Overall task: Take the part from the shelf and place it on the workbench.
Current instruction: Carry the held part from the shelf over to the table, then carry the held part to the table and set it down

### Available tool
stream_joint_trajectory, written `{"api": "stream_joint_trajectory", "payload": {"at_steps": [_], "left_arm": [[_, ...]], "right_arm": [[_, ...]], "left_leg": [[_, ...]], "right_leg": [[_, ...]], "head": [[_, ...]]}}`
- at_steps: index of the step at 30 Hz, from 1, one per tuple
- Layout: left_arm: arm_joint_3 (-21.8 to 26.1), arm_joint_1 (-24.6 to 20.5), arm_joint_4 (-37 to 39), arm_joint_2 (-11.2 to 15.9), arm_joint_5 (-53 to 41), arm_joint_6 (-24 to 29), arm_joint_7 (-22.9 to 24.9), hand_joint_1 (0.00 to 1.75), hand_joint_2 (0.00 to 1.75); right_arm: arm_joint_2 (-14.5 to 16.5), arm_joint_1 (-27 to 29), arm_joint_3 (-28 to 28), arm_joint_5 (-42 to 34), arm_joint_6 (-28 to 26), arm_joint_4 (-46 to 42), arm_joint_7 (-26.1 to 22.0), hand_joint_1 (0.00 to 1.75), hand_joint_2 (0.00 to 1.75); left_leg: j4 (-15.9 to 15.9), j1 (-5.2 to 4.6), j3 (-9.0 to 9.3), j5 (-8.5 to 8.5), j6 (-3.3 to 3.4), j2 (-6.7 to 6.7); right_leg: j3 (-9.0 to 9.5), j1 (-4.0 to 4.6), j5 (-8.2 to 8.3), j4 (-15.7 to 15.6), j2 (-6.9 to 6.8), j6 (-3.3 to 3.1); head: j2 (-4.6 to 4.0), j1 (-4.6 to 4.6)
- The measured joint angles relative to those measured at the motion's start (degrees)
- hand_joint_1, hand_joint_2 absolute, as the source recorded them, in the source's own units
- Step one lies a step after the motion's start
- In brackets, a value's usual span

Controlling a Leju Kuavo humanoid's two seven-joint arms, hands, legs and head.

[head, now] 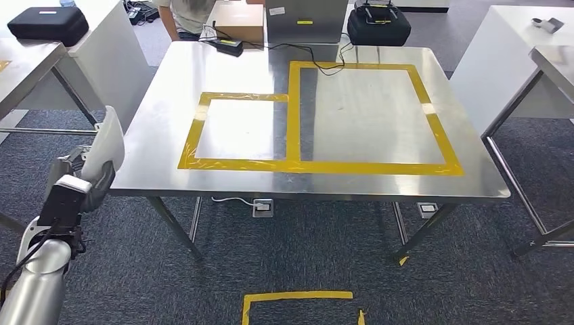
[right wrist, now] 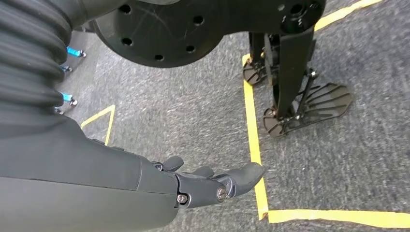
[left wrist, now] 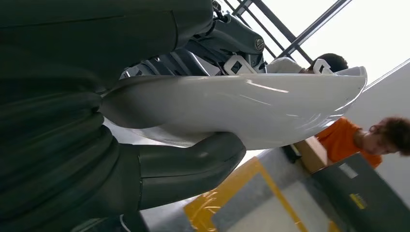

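A glossy white curved part [head: 108, 143] stands upright in my left hand [head: 91, 177], just off the left front corner of the steel workbench [head: 169, 88]. In the left wrist view the same part [left wrist: 241, 108] lies across my left hand [left wrist: 159, 159], the thumb under it and the fingers over its top. My right hand [right wrist: 208, 183] hangs over the carpet, fingers close together and holding nothing. Yellow tape [head: 237, 164] outlines two rectangles on the bench top.
A black adapter [head: 227, 46], a cardboard box [head: 238, 22], a grey box [head: 304, 20] and a black case [head: 379, 26] line the bench's far edge. A person [head: 188, 13] stands behind it. More tables flank both sides. Yellow tape [head: 298, 296] marks the carpet in front.
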Motion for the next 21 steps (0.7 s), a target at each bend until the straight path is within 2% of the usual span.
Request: {"api": "stream_joint_trajectory", "payload": {"at_steps": [2, 4, 5, 6, 7, 9, 10, 11, 12, 15, 19, 21], "left_arm": [[-3.22, -1.81, 4.49, -0.14, -6.37, 1.83, -0.32, 1.75, 1.75], [-6.5, -3.58, 9.41, -0.81, -11.7, 4.18, -0.4, 1.75, 1.75], [-8.03, -4.37, 12.01, -1.34, -13.58, 5.27, -0.47, 1.75, 1.75], [-9.41, -5.11, 14.64, -1.93, -14.9, 6.29, -0.67, 1.75, 1.75], [-10.58, -5.77, 17.14, -2.53, -15.69, 7.27, -1.03, 1.75, 1.75], [-12.27, -7.02, 21.5, -3.54, -16.26, 9.03, -2.07, 1.75, 1.75], [-12.89, -7.69, 23.42, -3.93, -16.35, 9.7, -2.54, 1.75, 1.75], [-13.39, -8.31, 25.05, -4.21, -16.4, 10.14, -2.88, 1.75, 1.75], [-13.78, -8.85, 26.45, -4.4, -16.42, 10.37, -3.08, 1.75, 1.75], [-14.61, -10.01, 29.36, -4.69, -16.51, 10.72, -3.48, 1.75, 1.75], [-15.76, -11.49, 31.99, -5.42, -17.3, 10.91, -4.55, 1.75, 1.75], [-16.52, -12.1, 33.01, -5.96, -17.8, 10.89, -4.72, 1.75, 1.75]], "right_arm": [[-0.04, -0.04, -0.01, 0.31, -0.03, 0.0, 0.23, 0.0, 1.75], [-0.05, -0.05, -0.01, 0.71, -0.11, 0.0, 0.65, 0.0, 1.75], [-0.05, -0.02, -0.01, 0.97, -0.15, 0.0, 0.84, 0.0, 1.75], [-0.05, 0.02, -0.01, 1.25, -0.17, 0.0, 0.96, 0.0, 1.75], [-0.05, 0.04, -0.01, 1.49, -0.13, 0.0, 0.97, 0.0, 1.75], [-0.09, 0.04, -0.01, 1.8, -0.01, 0.0, 0.84, 0.0, 1.75], [-0.14, 0.05, -0.01, 1.86, 0.05, 0.01, 0.81, 0.0, 1.75], [-0.2, 0.07, -0.01, 1.89, 0.07, 0.01, 0.81, 0.0, 1.75], [-0.23, 0.1, -0.01, 1.93, 0.08, 0.02, 0.82, 0.0, 1.75], [-0.23, 0.19, 0.01, 2.03, 0.07, 0.02, 0.84, 0.0, 1.75], [-0.23, 0.17, 0.0, 2.1, 0.07, 0.02, 1.67, 0.0, 1.75], [-0.2, 0.15, 0.0, 2.12, 0.21, 0.03, 2.41, 0.0, 1.75]], "left_leg": [[-0.1, 0.04, 0.01, 0.14, 0.67, 0.04], [-0.1, -0.19, 0.03, -0.05, 1.09, 0.08], [-0.09, -0.34, 0.07, -0.17, 1.26, 0.09], [-0.08, -0.5, 0.17, -0.31, 1.39, 0.06], [-0.08, -0.65, 0.35, -0.48, 1.45, 0.03], [-0.1, -0.84, 0.92, -0.95, 1.4, 0.02], [-0.09, -1.0, 1.17, -1.25, 1.25, 0.04], [-0.07, -1.14, 1.32, -1.53, 1.13, 0.08], [-0.08, -1.3, 1.4, -1.77, 1.11, 0.12], [-0.52, -1.55, 1.84, -2.0, 1.17, 0.19], [-1.38, -1.61, 2.68, -2.08, 0.92, 0.2], [-1.49, -1.66, 2.9, -2.18, 0.89, 0.19]], "right_leg": [[-1.84, -0.09, -2.19, 3.92, -0.36, 0.46], [-5.94, -0.05, -5.54, 11.69, -0.59, 0.72], [-7.83, -0.02, -6.43, 14.89, -0.62, 0.71], [-8.93, 0.04, -6.26, 16.3, -0.64, 0.59], [-8.84, 0.18, -4.95, 15.32, -0.65, 0.3], [-5.81, 0.71, -0.53, 7.84, -0.67, -0.73], [-4.06, 1.04, 1.1, 4.0, -0.79, -1.23], [-2.8, 1.22, 2.06, 1.26, -0.92, -1.53], [-2.15, 1.31, 2.3, -0.14, -1.04, -1.53], [-1.83, 1.29, 1.99, -0.46, -1.12, -1.29], [-1.37, 1.24, 1.58, -0.5, -1.14, -1.82], [-1.12, 1.17, 1.43, -0.55, -1.2, -1.89]], "head": [[0.0, 0.15], [-0.01, 0.31], [0.0, 0.34], [-0.01, 0.36], [-0.01, 0.4], [0.0, 0.49], [0.0, 0.52], [0.0, 0.51], [-0.01, 0.5], [-0.01, 0.46], [-0.01, 0.46], [-0.01, 0.46]]}}
